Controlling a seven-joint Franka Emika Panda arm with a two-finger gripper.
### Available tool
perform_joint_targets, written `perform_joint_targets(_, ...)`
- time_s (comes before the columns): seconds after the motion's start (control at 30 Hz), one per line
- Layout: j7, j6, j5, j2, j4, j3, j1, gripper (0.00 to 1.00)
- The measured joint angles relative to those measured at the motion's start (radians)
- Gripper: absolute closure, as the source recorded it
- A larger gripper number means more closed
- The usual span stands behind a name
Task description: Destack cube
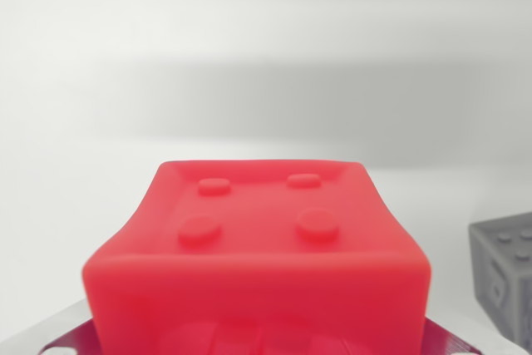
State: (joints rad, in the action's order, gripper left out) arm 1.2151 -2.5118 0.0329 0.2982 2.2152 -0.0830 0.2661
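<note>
Wrist view, single frame. Red cube (pixel 258 263) filling lower centre of frame, four round studs on its top face, very close to the lens and directly ahead of the claw. Pale metallic parts, perhaps fingers (pixel 453 340), just visible at both lower corners, flanking the cube's base. Claw state: cannot tell, fingertips hidden behind the cube and cut off by the frame edge; likely enclosing or holding the red cube. Grey cube (pixel 505 276) at lower right edge, partly cropped, well apart from the red one, resting on the white surface (pixel 266 64). No marked long axis on the red cube.
</note>
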Motion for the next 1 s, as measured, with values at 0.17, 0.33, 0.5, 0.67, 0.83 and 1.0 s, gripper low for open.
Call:
perform_joint_targets(0.17, 0.025, 0.001, 0.003, 0.023, -0.025, 0.001, 0.012, 1.0)
perform_joint_targets(0.33, 0.05, 0.003, 0.004, 0.047, -0.052, 0.003, 0.026, 1.0)
perform_joint_targets(0.5, 0.072, 0.006, 0.005, 0.068, -0.077, 0.005, 0.038, 1.0)
perform_joint_targets(0.67, 0.095, 0.01, 0.006, 0.09, -0.103, 0.008, 0.051, 1.0)
perform_joint_targets(0.83, 0.117, 0.015, 0.006, 0.113, -0.131, 0.01, 0.064, 1.0)
perform_joint_targets(1.0, 0.139, 0.02, 0.006, 0.136, -0.159, 0.014, 0.078, 1.0)
